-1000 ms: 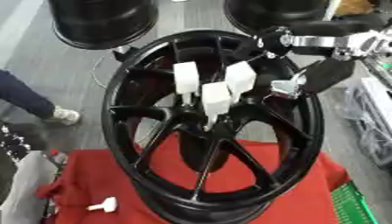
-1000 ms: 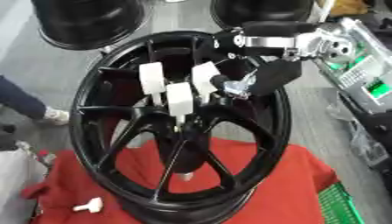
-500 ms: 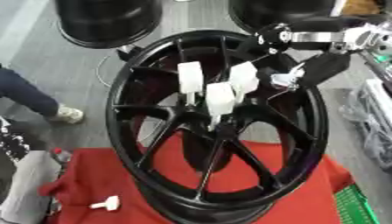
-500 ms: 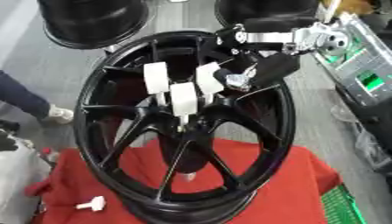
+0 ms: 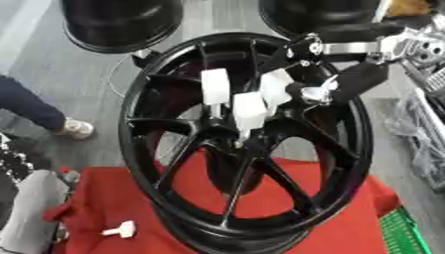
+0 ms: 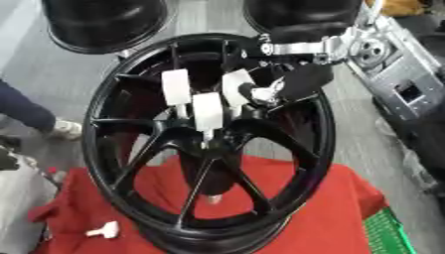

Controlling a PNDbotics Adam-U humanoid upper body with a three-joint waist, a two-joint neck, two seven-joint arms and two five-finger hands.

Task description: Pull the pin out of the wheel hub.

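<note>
A black wheel hub [image 5: 347, 149] lies flat on a red cloth [image 5: 347, 213]. Three white pins stick out around its centre: one on the left [image 5: 215, 86], one lower in the middle [image 5: 249, 110] and one on the right [image 5: 273, 88]. My right hand [image 5: 361, 82] reaches in from the upper right, over the rim. Its fingers are at the right pin. A dark part of my left hand [image 5: 12, 163] shows at the left edge. A loose white pin [image 5: 120, 229] lies on the cloth.
Two more black wheels [image 5: 121, 22] stand behind the hub. A person's leg and shoe [image 5: 76, 129] are on the floor at left. A green crate [image 5: 402, 233] sits at lower right, and a grey machine [image 6: 400, 74] at right.
My right hand, with its fingers at the right pin, has crept slightly left toward the hub's centre. The right pin in the hub has moved a little; the other two have not moved.
</note>
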